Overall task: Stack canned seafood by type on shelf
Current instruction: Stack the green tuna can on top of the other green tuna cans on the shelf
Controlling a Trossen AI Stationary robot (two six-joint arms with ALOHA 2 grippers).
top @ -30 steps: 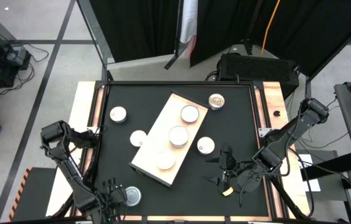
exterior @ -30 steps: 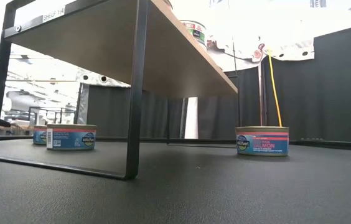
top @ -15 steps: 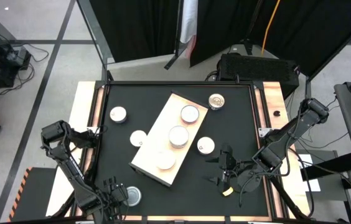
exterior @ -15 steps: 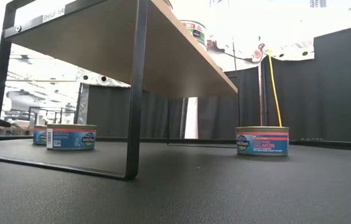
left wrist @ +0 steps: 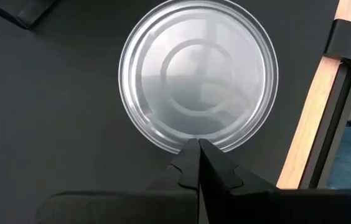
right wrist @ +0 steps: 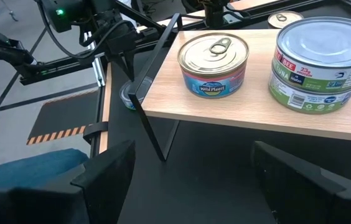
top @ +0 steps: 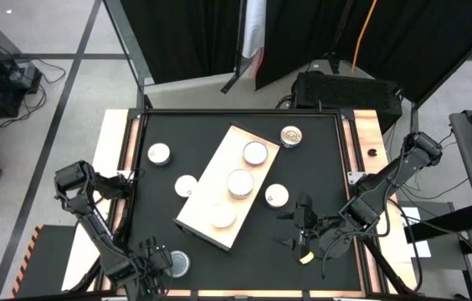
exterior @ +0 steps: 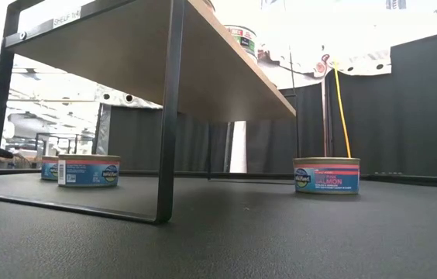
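Observation:
The pale wooden shelf (top: 229,188) stands on black metal legs (exterior: 166,116) in the middle of the table. It carries a salmon tin (right wrist: 216,65), a stack of two tuna tins (right wrist: 325,62) and one more tin (top: 255,153). Other tins lie flat on the black tabletop (top: 159,154) (top: 187,186) (top: 277,196), and a golden-brown-topped one (top: 291,135) sits by the shelf's far end. My left gripper (left wrist: 198,149) is shut at the rim of a silver-lidded tin (left wrist: 198,74) in the near left corner. My right gripper (top: 299,224) is open, right of the shelf. My left gripper's shut fingertips point down at the edge of the tin's lid (left wrist: 191,138), on the side toward the arm. I cannot tell whether they touch it or hover just over it. The tin lies flat on the tabletop.
Wooden rails (top: 130,167) run along the table's left and right sides; one (left wrist: 309,106) passes close to the tin by my left gripper. Bare black tabletop (top: 320,167) lies right of the shelf and along the near edge. The room beyond holds stands, cables and curtains.

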